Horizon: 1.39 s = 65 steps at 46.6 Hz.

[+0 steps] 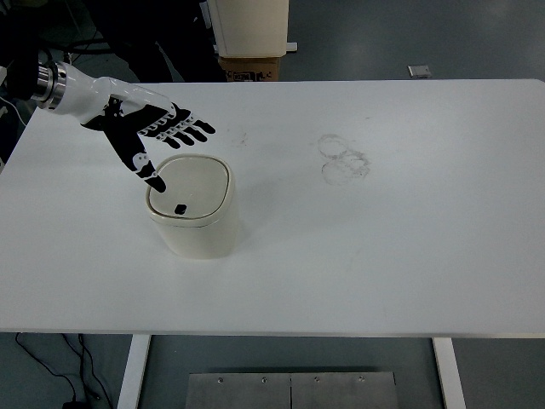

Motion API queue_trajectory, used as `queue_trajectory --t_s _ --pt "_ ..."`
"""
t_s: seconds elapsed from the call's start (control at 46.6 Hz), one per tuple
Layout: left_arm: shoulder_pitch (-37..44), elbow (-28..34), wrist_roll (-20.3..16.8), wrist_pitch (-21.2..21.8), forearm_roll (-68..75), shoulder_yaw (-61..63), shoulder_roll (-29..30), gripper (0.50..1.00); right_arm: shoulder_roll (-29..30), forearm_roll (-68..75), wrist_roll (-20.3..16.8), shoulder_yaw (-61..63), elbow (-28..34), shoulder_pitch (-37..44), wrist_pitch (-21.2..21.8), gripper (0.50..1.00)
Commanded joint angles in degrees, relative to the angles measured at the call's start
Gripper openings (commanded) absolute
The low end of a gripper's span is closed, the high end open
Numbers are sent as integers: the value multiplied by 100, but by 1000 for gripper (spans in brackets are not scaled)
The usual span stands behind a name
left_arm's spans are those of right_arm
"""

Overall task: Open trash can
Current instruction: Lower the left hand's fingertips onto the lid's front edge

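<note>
You have one camera only, set high across the table from the robot, looking steeply down across the whole white worktop (383,256), with floor showing beyond the frame's top edge.

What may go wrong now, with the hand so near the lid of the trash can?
1. The left hand is over the back left rim of the trash can, while the dark button sits nearer the front; the thumb may press the rim and miss it.
2. The can stands free on the table; an off-centre push might tip or slide it.
</note>
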Motion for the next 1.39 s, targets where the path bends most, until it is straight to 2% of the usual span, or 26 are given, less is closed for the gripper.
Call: queue_trajectory --t_s 0.0,0.429,0.665,0.815,1.201,1.373 --pt "27 3 1 0 -56 0 15 1000 0 0 0 2 0 0 0 991" --pt "-105 -24 10 0 84 9 -90 1000 0 0 0 2 0 0 0 991" --pt "-553 -33 10 0 75 61 -169 1000 0 0 0 -7 0 0 0 991" --pt "-641 -33 1 0 23 509 -336 1000 0 0 0 2 0 0 0 991" --pt "-536 46 1 0 5 545 -363 1000 0 0 0 2 0 0 0 991" --pt "-114 152 -8 0 5 606 -328 1000 0 0 0 2 0 0 0 991"
